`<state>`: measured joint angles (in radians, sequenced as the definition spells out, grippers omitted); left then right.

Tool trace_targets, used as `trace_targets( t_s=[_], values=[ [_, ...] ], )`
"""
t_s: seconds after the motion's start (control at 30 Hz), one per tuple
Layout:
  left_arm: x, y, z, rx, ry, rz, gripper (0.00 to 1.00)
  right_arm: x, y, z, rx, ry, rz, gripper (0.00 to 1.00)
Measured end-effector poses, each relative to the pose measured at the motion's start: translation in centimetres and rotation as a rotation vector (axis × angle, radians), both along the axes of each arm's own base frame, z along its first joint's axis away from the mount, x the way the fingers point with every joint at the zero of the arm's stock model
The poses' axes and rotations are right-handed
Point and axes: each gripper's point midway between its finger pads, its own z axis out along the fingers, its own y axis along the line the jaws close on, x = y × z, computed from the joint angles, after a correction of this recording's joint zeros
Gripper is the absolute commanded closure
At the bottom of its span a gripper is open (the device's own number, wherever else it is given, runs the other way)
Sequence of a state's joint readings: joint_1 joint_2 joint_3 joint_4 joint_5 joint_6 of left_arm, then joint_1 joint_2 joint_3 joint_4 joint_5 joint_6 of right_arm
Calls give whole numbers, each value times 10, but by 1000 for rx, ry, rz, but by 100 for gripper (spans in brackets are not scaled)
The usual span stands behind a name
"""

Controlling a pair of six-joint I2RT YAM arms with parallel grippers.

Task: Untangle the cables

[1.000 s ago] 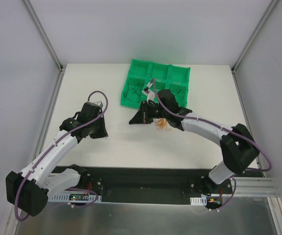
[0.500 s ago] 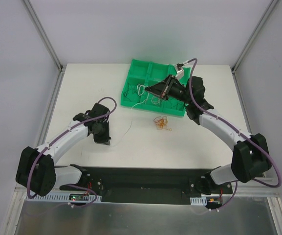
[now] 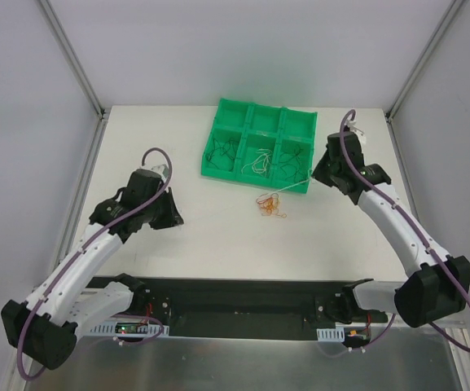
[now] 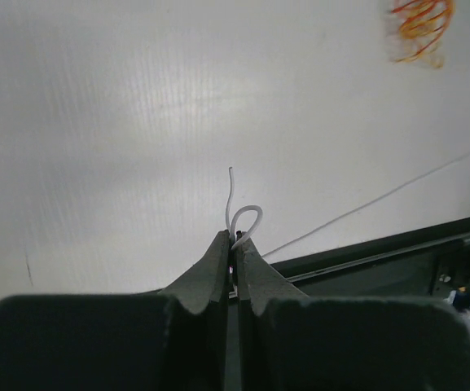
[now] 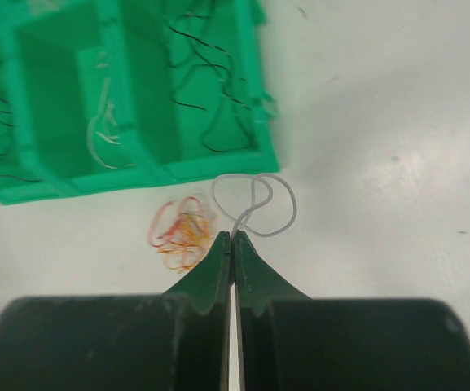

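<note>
My left gripper is shut on a thin white cable that loops out of its tips well above the table; in the top view it sits at the left. My right gripper is shut on a curly white cable, held just right of the green tray; in the top view it is by the tray's right corner. A red and orange cable tangle lies on the table in front of the tray, and it also shows in the right wrist view.
The green tray has several compartments, holding black cables at the left and right and white cables in the middle. The black base rail runs along the near edge. A thin pale line crosses the table near my left gripper.
My right gripper has swung from over the tray to its right side with a white cable. My left gripper has stayed almost in place with a white cable. The red-orange tangle stays put.
</note>
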<state>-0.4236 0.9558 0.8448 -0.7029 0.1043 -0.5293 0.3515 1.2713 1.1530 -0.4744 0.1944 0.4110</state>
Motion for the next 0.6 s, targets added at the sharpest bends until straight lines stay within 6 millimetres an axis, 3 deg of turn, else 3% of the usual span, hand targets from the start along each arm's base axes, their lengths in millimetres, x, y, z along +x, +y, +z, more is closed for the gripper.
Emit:
trace_targets(
  t_s=[0.1,0.2,0.33,0.5,0.6],
  values=[
    [5,-1,30,-46,-100,18,100,-14,-23,-28,-95,90,-22,100],
    [10,-3,49,-78,-151,29,100,-24,-34,-45,-133,159,-11,97],
    [13,-6,47,-78,-133,35,100,-22,-44,-50,-120,184,-9,85],
    [7,10,32,4,-75,73,100,-17,-97,-68,-154,226,-160,80],
    [5,13,28,21,-59,77,100,-23,-109,-89,-164,289,-193,76]
  ],
)
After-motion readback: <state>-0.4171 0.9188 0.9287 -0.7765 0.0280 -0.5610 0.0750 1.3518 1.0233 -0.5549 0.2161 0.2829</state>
